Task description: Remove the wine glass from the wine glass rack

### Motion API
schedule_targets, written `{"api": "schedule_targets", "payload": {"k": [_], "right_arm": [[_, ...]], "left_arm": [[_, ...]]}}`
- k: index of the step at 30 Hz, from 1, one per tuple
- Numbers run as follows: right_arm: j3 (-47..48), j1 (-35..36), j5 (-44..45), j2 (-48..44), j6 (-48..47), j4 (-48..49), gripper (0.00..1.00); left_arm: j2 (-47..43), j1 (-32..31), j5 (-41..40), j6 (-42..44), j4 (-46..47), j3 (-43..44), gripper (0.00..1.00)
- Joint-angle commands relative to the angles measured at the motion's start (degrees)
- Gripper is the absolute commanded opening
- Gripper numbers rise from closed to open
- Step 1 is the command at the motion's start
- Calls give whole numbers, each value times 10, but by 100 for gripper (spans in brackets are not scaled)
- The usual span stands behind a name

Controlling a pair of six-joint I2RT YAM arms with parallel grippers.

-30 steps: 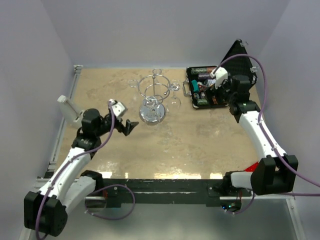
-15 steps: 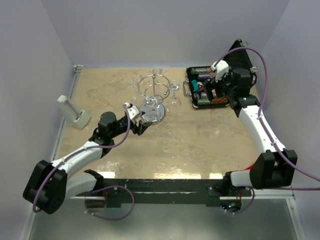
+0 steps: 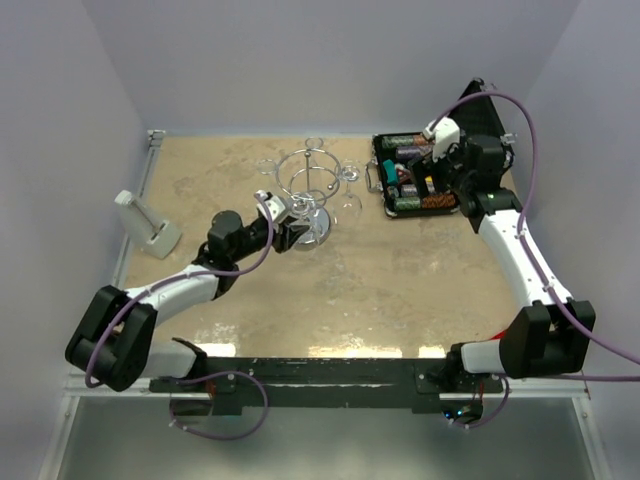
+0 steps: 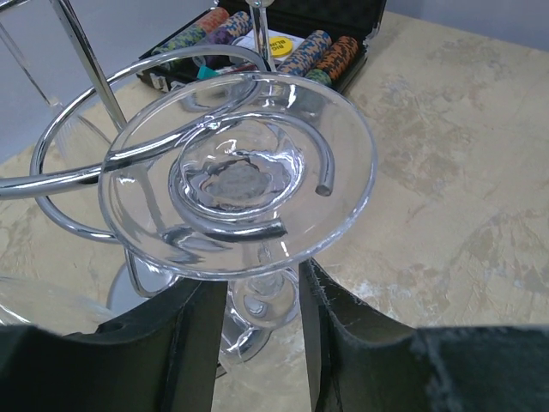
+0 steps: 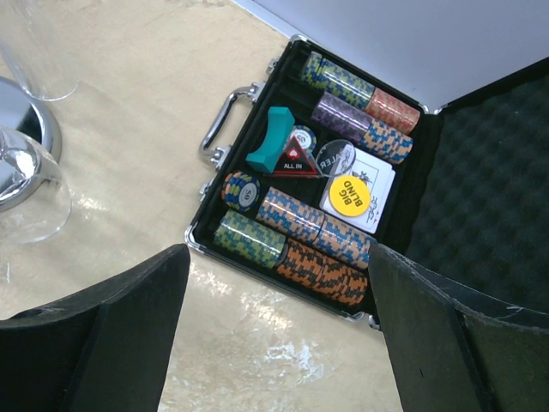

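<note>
On the near side of the wine glass rack (image 4: pixel 77 163), the wine glass (image 4: pixel 240 172) hangs upside down, its round foot resting on one of the curled wire loops and its stem dropping straight down between my fingers (image 4: pixel 202 335). My left claw (image 4: pixel 263 287) is open only a little. The jaws flank the stem closely on both sides, and I see a sliver of gap each side, so I judge I hold nothing yet.

The next move, I think, is to close gently on the stem just under the foot, square to it, with enough squeeze that the glass cannot swing. Then I should raise it a touch so the foot clears the wire, and draw it out through the open end of the loop, not straight up against the ring. Pulling crooked would drag the light chrome rack across the table (image 4: pixel 446 172) or knock the other glasses hanging there.

My right claw (image 5: pixel 279 257) hangs wide open and empty over the black case of poker chips (image 5: pixel 317 206), well apart from the rack.
</note>
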Motion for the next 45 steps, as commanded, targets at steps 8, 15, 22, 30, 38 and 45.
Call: {"api": "schedule_targets", "payload": {"k": [8,15,22,30,38,45], "right_arm": [[23,0,19,-20,-3,-3,89],[12,-2,25,-31,-5,-9,89],[7,-3,26,-31,-9,-10,89],[-3,-2,21,-38,-8,-12,89],[-19,-3,16,-53,-7,-17,89],[-34,-2,17,-68,-6,-13,89]], "left_arm": [[36,-2,15,-3,72,45,29],[30,-2,38,-3,60,52,8],[-6,-2,43,4,34,42,0],[-38,-2,42,-4,1,41,0],[-54,0,35,-16,-21,38,0],[-75,0,50,9,-64,32,0]]}}
